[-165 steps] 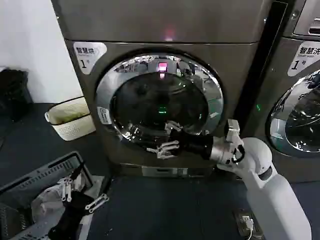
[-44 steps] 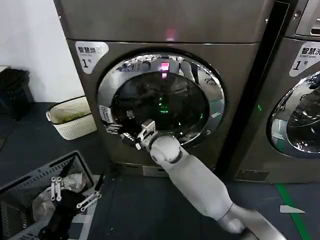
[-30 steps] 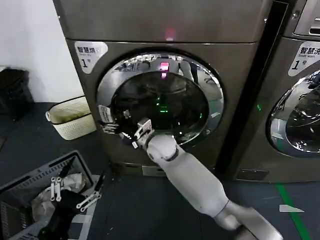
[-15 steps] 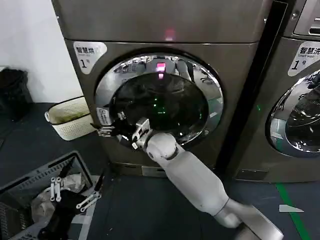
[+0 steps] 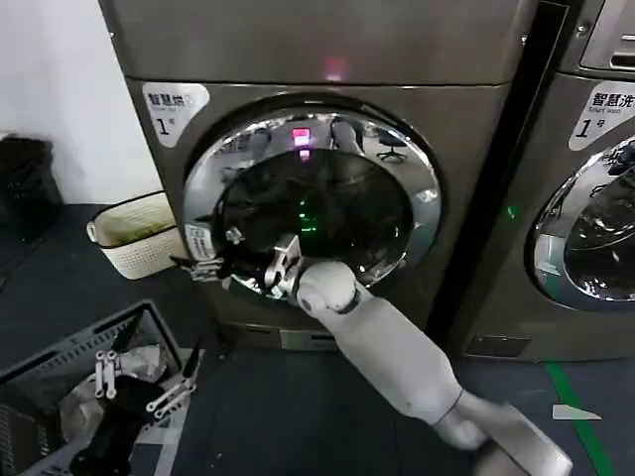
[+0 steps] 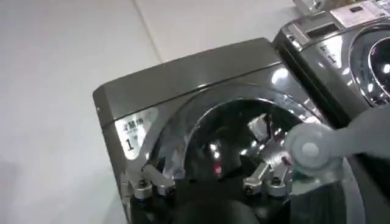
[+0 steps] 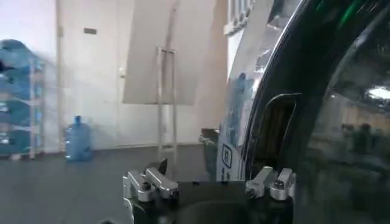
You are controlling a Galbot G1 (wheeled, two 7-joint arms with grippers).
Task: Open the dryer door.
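The grey dryer's round door (image 5: 317, 198) has a chrome ring and dark glass. My right arm reaches across the lower glass, and its gripper (image 5: 201, 266) is at the door's left rim beside a small white label. In the right wrist view that gripper (image 7: 210, 182) is open, with the rim and its label (image 7: 226, 157) lying ahead between the spread fingers. I cannot tell whether a finger touches the rim. My left gripper (image 5: 139, 382) hangs open low at the left, over a basket. The left wrist view has it (image 6: 204, 182) facing up at the door (image 6: 231, 128).
A dark slatted laundry basket (image 5: 60, 367) with cloth in it sits on the floor at the lower left. A white wicker basket (image 5: 134, 233) stands beside the dryer by the wall. A second machine (image 5: 595, 218) stands to the right. Green tape (image 5: 585, 397) marks the floor.
My right gripper swept from the door's lower middle across the glass to its left rim. The rim now sits slightly further left. The left arm stayed over the basket.
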